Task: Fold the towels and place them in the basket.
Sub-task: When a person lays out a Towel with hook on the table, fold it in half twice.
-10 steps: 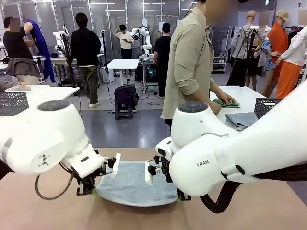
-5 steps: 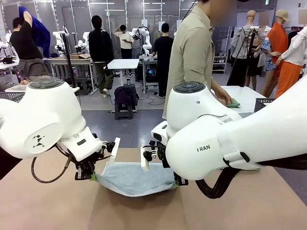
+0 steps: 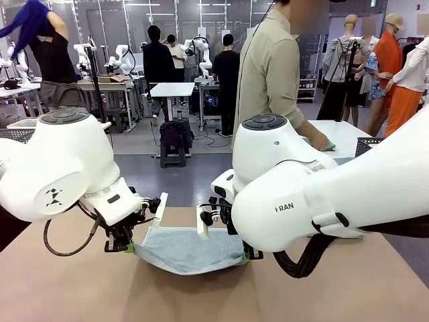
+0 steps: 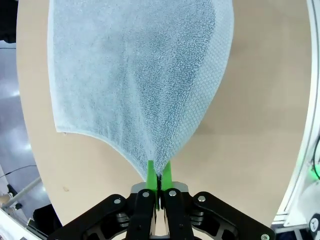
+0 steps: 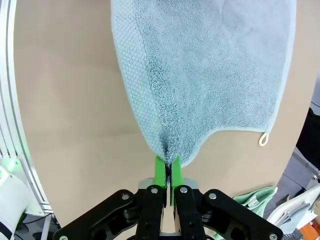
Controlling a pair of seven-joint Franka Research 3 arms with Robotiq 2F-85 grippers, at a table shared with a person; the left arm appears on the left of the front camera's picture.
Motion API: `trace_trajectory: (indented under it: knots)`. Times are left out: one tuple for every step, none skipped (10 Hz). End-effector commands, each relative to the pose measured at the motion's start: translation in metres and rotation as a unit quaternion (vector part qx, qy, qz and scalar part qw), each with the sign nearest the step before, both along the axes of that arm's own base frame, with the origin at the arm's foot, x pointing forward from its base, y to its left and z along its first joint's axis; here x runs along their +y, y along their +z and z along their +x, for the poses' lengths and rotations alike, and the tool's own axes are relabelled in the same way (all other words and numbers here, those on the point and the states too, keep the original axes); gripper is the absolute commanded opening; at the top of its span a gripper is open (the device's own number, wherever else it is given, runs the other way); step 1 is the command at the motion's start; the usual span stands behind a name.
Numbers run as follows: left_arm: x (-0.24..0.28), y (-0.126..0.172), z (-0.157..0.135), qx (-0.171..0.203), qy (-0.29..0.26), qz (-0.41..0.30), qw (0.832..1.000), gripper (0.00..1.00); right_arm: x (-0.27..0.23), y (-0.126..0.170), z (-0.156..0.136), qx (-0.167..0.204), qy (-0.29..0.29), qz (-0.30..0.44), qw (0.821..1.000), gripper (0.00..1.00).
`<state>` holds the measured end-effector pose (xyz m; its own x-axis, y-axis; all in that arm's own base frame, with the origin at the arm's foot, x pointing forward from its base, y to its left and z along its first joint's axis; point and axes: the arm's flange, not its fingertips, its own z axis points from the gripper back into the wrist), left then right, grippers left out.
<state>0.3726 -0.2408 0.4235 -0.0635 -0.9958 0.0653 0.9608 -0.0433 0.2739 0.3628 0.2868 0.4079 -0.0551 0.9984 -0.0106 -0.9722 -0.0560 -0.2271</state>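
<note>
A pale blue-grey towel [image 3: 188, 249] lies on the brown table [image 3: 67, 295] between my arms, its near edge lifted and sagging in the middle. My left gripper [image 3: 131, 248] is shut on the near left corner, and the left wrist view shows the green pads [image 4: 151, 172] pinching the terry cloth [image 4: 135, 75]. My right gripper [image 3: 247, 255] is shut on the near right corner [image 5: 210, 65]. A small loop [image 5: 263, 139] hangs from a far corner. A mint green towel [image 3: 327, 144] lies under the person's hand on a white table. The dark mesh basket [image 3: 364, 146] stands there too.
The person in a beige shirt [image 3: 268, 74] stands across the table, bent over the white table [image 3: 345, 134] at the back right. Mint green cloth [image 5: 256, 196] shows at the bottom right of the right wrist view. Bare brown table lies on both sides of the towel.
Both grippers have risen, lifting the blue-grey towel's near edge off the table. In the last half second they held still.
</note>
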Motion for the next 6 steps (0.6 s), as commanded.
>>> trace_trajectory:
  knots:
    - [0.000,0.000,0.000,0.000,0.000,0.000,1.000,0.03,0.000,0.000,0.000,0.000,0.000,0.000,1.000,0.05]
    - [-0.002,0.003,0.012,0.020,0.005,0.006,1.000,0.03,-0.001,0.005,0.012,0.021,0.001,-0.003,1.000,0.05]
    - [-0.002,0.006,0.022,0.031,0.009,0.006,0.999,0.03,-0.002,0.008,0.024,0.040,-0.001,-0.001,0.999,0.05]
    - [-0.003,0.008,0.032,0.046,0.022,0.013,0.999,0.03,0.000,0.010,0.035,0.056,-0.005,-0.003,0.998,0.05]
    - [-0.005,0.009,0.040,0.052,0.030,0.022,0.998,0.03,0.002,0.012,0.046,0.071,-0.019,-0.010,0.997,0.05]
    - [-0.007,0.009,0.050,0.064,0.028,0.023,0.997,0.03,0.003,0.014,0.057,0.078,-0.023,-0.012,0.997,0.05]
